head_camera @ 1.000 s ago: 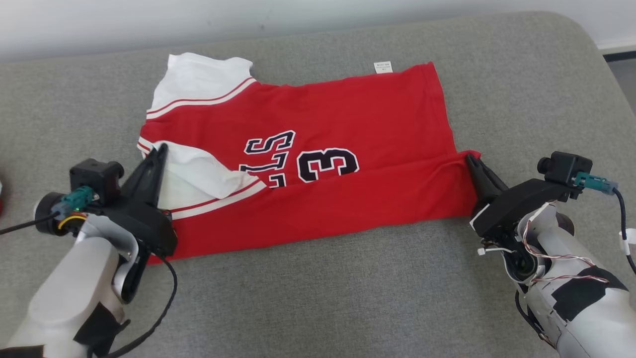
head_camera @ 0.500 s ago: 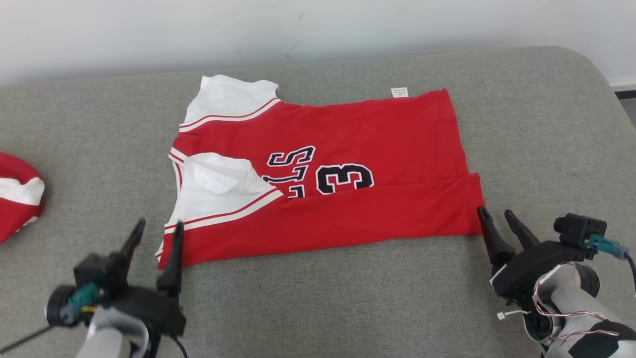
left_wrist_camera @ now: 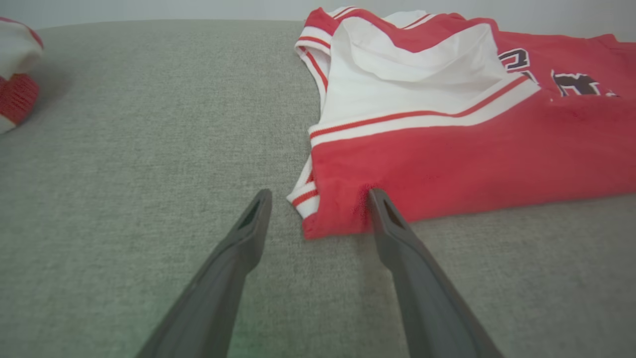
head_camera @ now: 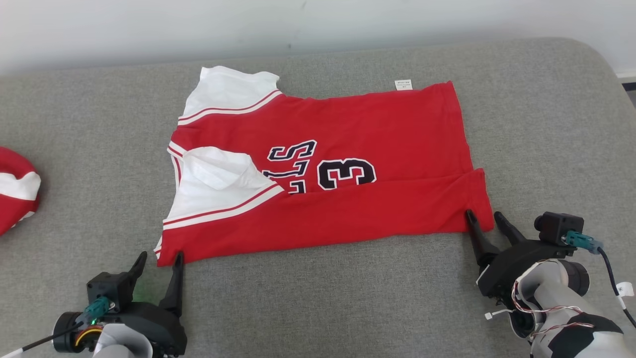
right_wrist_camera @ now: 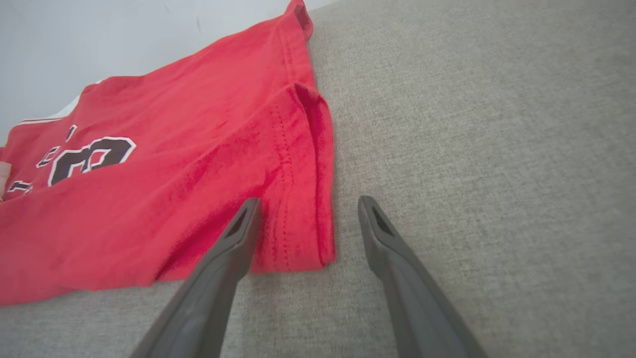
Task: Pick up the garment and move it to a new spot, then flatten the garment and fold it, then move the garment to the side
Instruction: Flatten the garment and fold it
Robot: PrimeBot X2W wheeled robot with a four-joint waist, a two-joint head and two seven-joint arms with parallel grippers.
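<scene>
The garment [head_camera: 348,149] is a red jersey with white sleeves and dark lettering, lying flat on the grey cushion with its near long edge folded up over the body. My left gripper [head_camera: 160,259] stands open at the jersey's near left corner [left_wrist_camera: 328,219], one finger over the hem. At the near right corner [right_wrist_camera: 298,238] my right gripper [head_camera: 482,217] is open too, its fingers straddling the hem. Neither holds anything.
The grey cushioned surface [head_camera: 318,298] stretches all around the jersey, with a pale wall [head_camera: 298,20] behind it. Another red and white cloth [head_camera: 15,189] lies at the far left edge, also seen as a bundle [left_wrist_camera: 17,74].
Both grippers have opened, let go of the folded jersey edge and drawn back toward me to the near corners. The camera view also shifted.
</scene>
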